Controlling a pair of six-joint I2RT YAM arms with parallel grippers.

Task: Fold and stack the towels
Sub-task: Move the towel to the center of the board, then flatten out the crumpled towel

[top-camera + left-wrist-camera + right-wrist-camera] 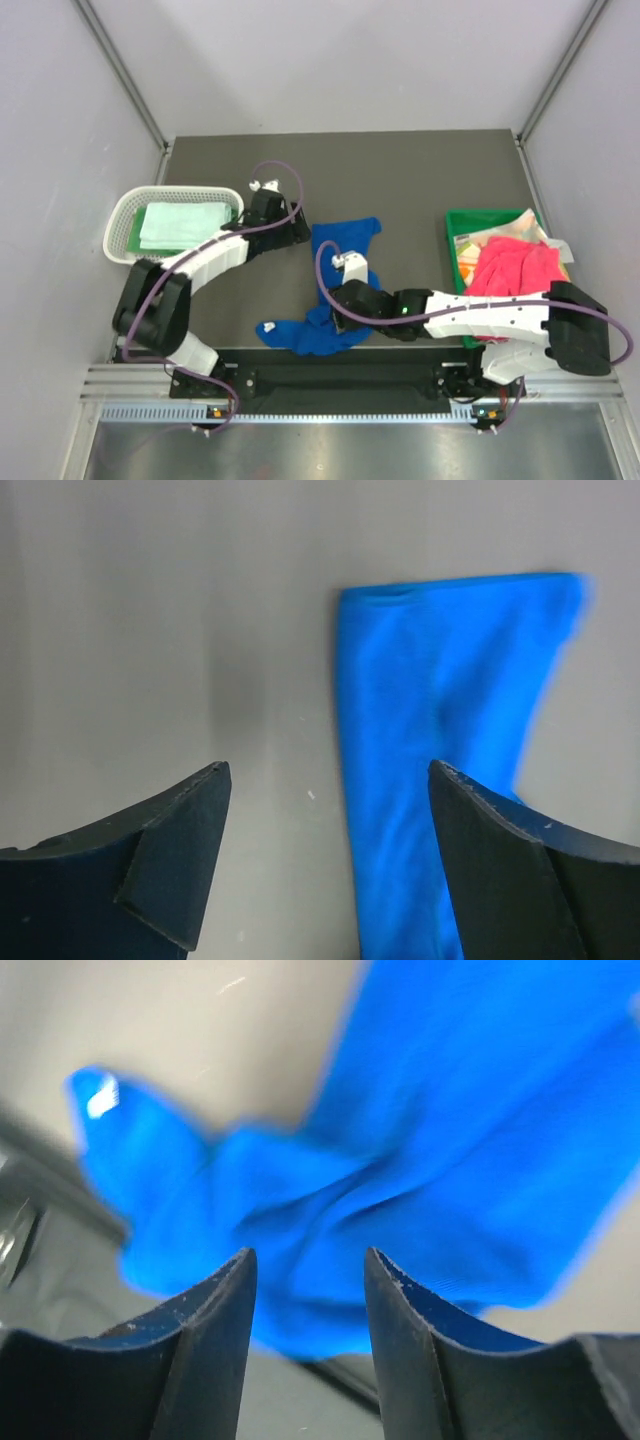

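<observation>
A royal blue towel (345,240) lies crumpled on the dark table, stretching from the middle down to the near edge. My left gripper (303,232) is open at the towel's far left corner. In the left wrist view its jaws (325,770) straddle the towel's left edge (440,680) and hold nothing. My right gripper (328,310) is open over the towel's near bunched part. In the right wrist view (308,1255) the towel (450,1110) lies just beyond the fingertips, not gripped. A folded pale mint towel (180,225) lies on a green one in the basket. A pink towel (515,265) lies in the bin.
The white mesh basket (125,215) stands at the left, beside the left arm. The green plastic bin (452,240) stands at the right, with other pale cloth (500,230) behind the pink towel. The near table edge and metal rail run just below the blue towel.
</observation>
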